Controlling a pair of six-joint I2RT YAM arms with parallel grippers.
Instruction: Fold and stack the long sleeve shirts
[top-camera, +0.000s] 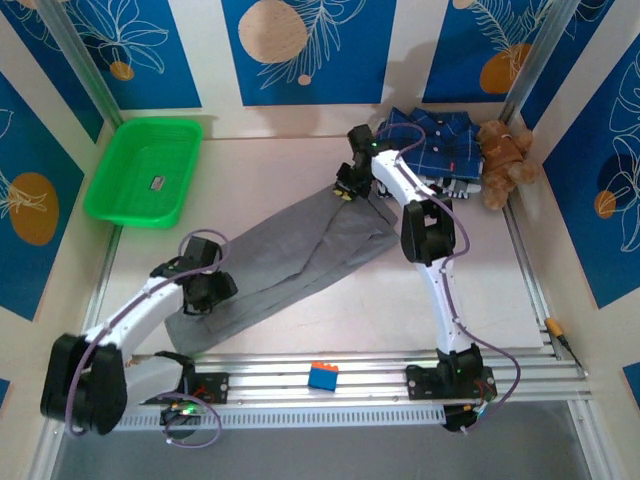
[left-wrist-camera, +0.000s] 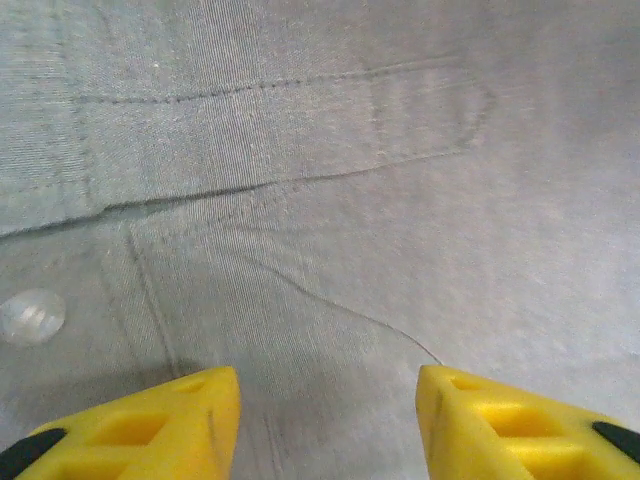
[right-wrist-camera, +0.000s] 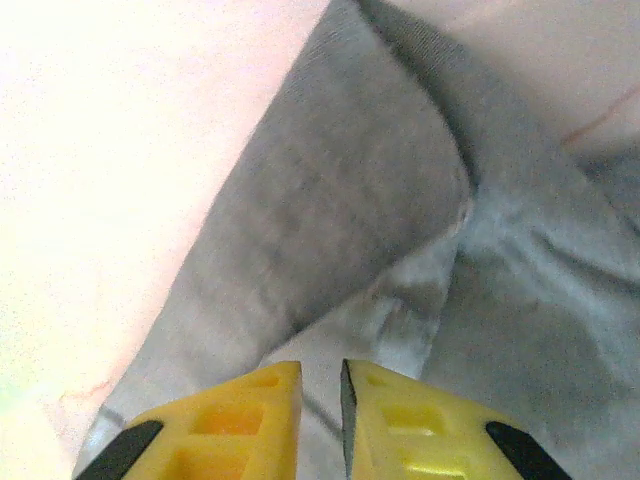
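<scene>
A green bin (top-camera: 145, 170) sits at the far left of the pale table (top-camera: 270, 160), with blue leaf-patterned panels on the walls behind. The left gripper (left-wrist-camera: 328, 400) hangs with its jaws spread over the near-left end of the grey shirt (top-camera: 290, 255), which lies as a long band running from near left to far right. A blue block (top-camera: 322, 376) rests on the near rail. The right gripper (right-wrist-camera: 320, 375) is at the band's far-right end, its jaws almost together; it cannot be told whether they pinch the cloth. Far right lies the plaid shirt (top-camera: 435, 145), beside a teddy bear (top-camera: 503, 160).
</scene>
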